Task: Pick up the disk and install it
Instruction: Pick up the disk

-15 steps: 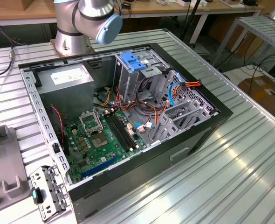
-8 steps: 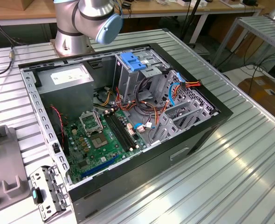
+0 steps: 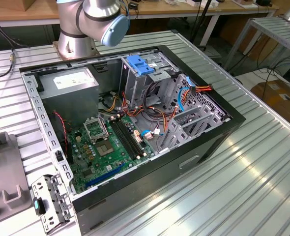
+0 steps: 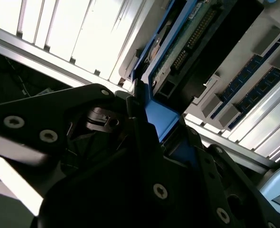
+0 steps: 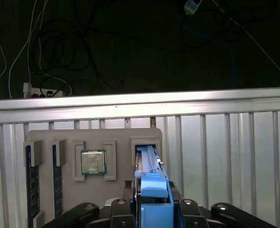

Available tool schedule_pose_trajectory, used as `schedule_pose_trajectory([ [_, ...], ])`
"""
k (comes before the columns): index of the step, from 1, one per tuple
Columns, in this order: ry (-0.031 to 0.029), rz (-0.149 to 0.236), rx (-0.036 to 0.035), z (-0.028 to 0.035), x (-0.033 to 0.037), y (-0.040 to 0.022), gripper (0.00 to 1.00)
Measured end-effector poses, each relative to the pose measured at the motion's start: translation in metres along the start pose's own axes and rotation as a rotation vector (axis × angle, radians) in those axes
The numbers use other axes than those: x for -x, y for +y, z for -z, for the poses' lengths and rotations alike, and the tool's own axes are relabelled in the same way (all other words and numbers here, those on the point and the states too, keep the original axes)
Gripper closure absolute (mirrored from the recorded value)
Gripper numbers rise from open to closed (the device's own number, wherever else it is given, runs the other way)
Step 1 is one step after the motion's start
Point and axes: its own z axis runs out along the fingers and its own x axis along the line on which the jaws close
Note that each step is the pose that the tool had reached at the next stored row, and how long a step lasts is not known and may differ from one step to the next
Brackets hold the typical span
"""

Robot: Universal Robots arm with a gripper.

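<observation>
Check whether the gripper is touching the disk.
Touching. In the first wrist view the gripper clamps the disk by its blue rail, no gap at either finger.

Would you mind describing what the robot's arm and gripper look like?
The arm is built of round silver-grey metal segments, with a light blue cap on one joint. The gripper, seen in both wrist views, is matte black, made of flat angular link plates joined by round silver screw heads.
</observation>
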Motion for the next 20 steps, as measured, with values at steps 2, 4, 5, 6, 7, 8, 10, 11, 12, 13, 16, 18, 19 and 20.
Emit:
schedule_pose_trajectory([
  [2, 0.0005, 0.0, -0.0001, 0.0021, 0.0, 0.0, 0.63],
  [4, 0.0009, 0.0, -0.0002, 0.0044, 0.0001, 0.0, 0.63],
  [5, 0.0011, 0.0, -0.0002, 0.0053, 0.0001, 0.0, 0.63],
  [6, 0.0016, 0.0, -0.0002, 0.0071, 0.0001, 0.0, 0.63],
  [7, 0.0022, 0.0, -0.0002, 0.0088, 0.0002, -0.0001, 0.63],
  [8, 0.0028, 0.0, -0.0003, 0.0104, 0.0002, 0.0, 0.63],
  [10, 0.0035, 0.0, -0.0003, 0.0124, 0.0002, -0.0001, 0.63],
  [11, 0.0039, 0.0, -0.0003, 0.0135, 0.0002, -0.0001, 0.63],
  [12, 0.0042, 0.0, -0.0003, 0.0145, 0.0002, -0.0001, 0.63],
  [13, 0.0045, 0.0, -0.0003, 0.0153, 0.0003, -0.0001, 0.63],
  [16, 0.0047, 0.0, -0.0005, 0.0156, 0.0003, -0.0001, 0.63],
  [18, 0.005, 0.0, -0.0003, 0.0157, 0.0003, -0.0001, 0.63],
  [19, 0.005, 0.0, -0.0004, 0.0157, 0.0003, -0.0001, 0.63],
  [20, 0.005, 0.0, -0.0003, 0.0157, 0.0003, -0.0001, 0.63],
])
